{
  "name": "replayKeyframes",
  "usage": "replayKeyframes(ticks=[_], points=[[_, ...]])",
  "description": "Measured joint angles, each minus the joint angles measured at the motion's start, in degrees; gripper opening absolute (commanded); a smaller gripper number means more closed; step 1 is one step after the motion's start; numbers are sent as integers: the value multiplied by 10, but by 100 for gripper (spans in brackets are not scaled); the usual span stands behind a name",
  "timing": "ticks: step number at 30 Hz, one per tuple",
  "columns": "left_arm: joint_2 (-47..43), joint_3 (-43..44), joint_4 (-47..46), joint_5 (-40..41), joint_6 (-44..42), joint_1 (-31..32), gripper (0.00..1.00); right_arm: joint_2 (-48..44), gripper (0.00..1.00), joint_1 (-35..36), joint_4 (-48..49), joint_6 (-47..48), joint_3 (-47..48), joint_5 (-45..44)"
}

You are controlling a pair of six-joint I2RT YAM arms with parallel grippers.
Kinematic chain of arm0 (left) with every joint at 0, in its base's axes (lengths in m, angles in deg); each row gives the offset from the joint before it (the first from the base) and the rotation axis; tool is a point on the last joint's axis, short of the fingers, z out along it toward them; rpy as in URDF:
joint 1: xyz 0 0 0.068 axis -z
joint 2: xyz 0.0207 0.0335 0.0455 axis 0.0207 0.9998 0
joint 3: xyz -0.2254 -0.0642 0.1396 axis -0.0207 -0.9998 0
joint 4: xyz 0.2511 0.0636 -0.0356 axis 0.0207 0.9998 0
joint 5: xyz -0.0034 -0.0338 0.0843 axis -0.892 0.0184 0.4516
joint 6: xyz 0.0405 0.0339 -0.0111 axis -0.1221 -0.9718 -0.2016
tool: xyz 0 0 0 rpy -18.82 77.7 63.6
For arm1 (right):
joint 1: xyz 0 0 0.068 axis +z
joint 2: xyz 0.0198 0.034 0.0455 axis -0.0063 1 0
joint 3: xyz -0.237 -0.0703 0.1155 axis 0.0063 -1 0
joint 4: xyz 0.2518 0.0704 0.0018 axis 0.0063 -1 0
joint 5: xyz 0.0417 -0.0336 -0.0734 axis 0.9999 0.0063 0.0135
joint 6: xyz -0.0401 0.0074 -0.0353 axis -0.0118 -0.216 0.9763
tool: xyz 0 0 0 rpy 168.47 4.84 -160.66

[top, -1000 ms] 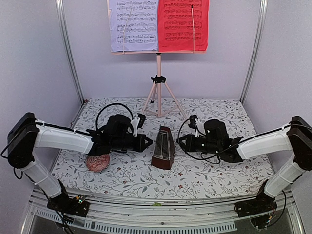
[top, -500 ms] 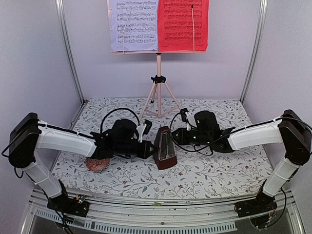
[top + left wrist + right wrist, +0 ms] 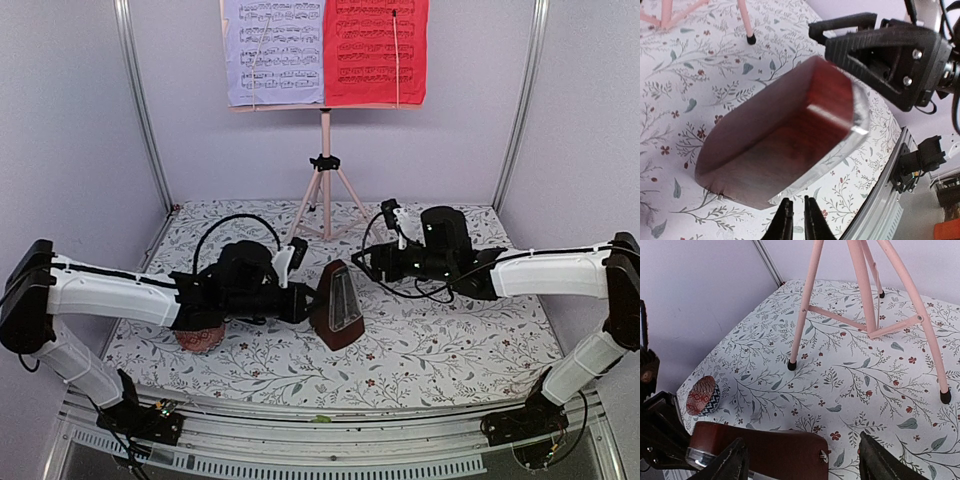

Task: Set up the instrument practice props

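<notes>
Left tool [image 3: 796, 221] first: its two fingers stand narrow, with only a sliver of gap between them, and they hold nothing. It points at the metronome [image 3: 335, 308], its tip right at the left side; I cannot tell whether it touches. My right tool [image 3: 804, 459] is spread wide and grips nothing. It hangs close by the metronome's top on the right side, and the brown wood shows low between its fingers in the wrist view. The metronome stands on the flowered table [image 3: 450, 340], near its middle, between my two tools. Behind it, at the back of the table, the pink stand [image 3: 325, 190] is up on its three legs. A lavender page [image 3: 273, 50] sits on the left of its desk and a red page [image 3: 375, 50] on the right, side by side. A small patterned round thing [image 3: 200, 336] lies partly hidden under my left wrist.
</notes>
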Motion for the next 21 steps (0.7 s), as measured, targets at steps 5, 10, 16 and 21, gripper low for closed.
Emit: replayKeyframes(ticks=[5,10,16,21], points=[[-55,-1,7,9,-10,-15,26,-68,94,9,6,39,-39,-1],[-81,1,31,7,-33,-48,49,-90,98,58,6,85,-58,-35],[-94,22,52,-6,-74,-77,71,-62,100,92,9,120,-56,-71],[-94,40,60,-19,-113,-93,87,-10,100,103,8,140,-43,-90]])
